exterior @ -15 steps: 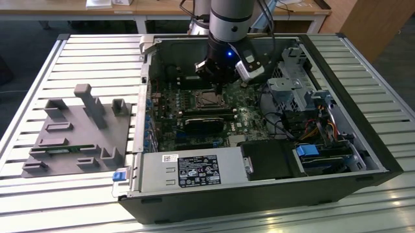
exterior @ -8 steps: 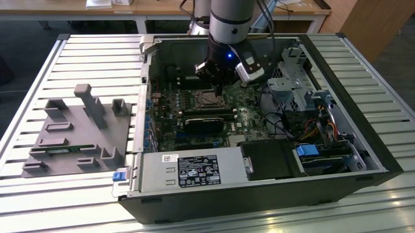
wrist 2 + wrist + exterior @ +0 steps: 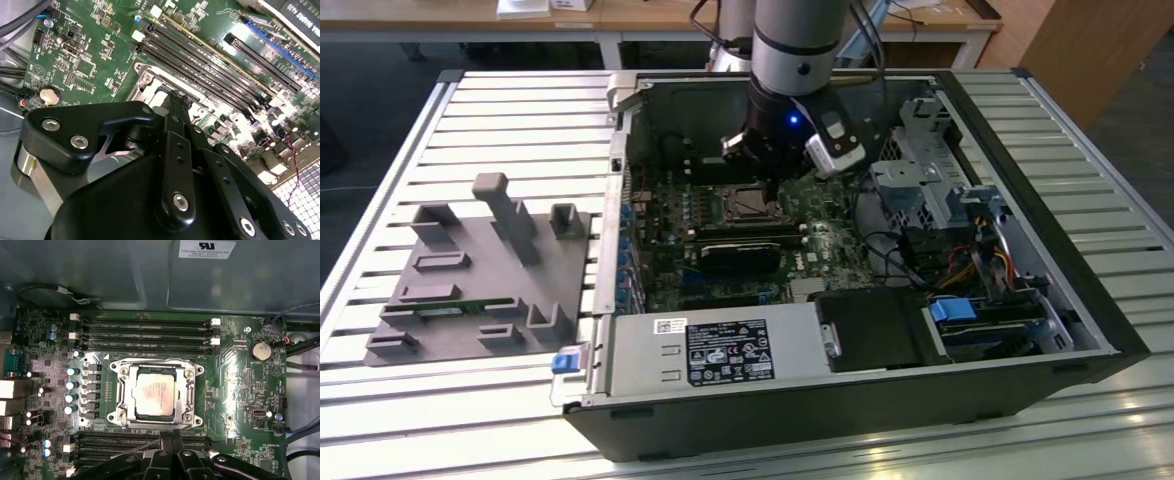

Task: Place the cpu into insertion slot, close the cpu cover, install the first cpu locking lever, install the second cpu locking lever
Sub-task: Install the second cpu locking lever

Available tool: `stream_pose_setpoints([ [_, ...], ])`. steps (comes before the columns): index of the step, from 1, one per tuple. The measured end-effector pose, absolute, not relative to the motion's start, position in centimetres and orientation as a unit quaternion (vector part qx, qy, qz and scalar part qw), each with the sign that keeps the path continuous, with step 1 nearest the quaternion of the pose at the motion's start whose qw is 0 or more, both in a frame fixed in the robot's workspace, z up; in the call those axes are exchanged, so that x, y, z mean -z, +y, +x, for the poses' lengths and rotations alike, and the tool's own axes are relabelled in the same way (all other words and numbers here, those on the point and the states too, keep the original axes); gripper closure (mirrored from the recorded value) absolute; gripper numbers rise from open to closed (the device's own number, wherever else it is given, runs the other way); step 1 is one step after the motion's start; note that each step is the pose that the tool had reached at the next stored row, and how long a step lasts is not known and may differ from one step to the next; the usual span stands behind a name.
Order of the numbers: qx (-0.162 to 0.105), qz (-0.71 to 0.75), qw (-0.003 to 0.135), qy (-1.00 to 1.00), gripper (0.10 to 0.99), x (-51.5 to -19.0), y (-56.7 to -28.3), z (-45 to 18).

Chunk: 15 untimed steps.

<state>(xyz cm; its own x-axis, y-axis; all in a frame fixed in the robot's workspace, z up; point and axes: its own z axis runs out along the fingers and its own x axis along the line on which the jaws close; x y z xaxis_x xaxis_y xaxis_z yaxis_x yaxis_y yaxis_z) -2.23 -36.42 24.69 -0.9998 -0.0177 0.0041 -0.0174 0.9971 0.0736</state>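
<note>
Overhead work first: in the exterior view I have the arm (image 3: 794, 50) reaching down into the open computer case (image 3: 1067, 300), which lies on its side on a slatted metal table (image 3: 400, 150). The gripper (image 3: 781, 165) hangs low over the green motherboard (image 3: 720, 260), just above the insertion slot (image 3: 747, 203), which sits near the middle of the board. A grey fixture block (image 3: 480, 270) rests on the table towards the exterior view's left, well apart from the case. A silver-grey power supply (image 3: 720, 350) with a label runs along the near edge of the case.

From the second wrist view I see the black gripper (image 3: 176, 100) body close up, its tips down at the edge of the insertion slot (image 3: 150, 85). Long memory slots (image 3: 210, 65) run just beside the socket. The fingers are closed.

Looking through the first wrist view, the cpu (image 3: 155, 394) lies flat in the insertion slot (image 3: 116, 389), silvery top up. The cpu cover (image 3: 190, 392) lies down around the chip, its square cut-out framing the metal top. The gripper (image 3: 172, 437) tips sit at the socket's edge, next to a thin locking lever (image 3: 145, 445) that runs along that side.
</note>
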Motion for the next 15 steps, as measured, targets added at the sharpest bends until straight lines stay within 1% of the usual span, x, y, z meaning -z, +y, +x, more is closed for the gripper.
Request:
stream_pose_setpoints([
  [15, 0.037, 0.009, 0.002, -0.999, 0.98, -24.63, -36.83, -2.66],
])
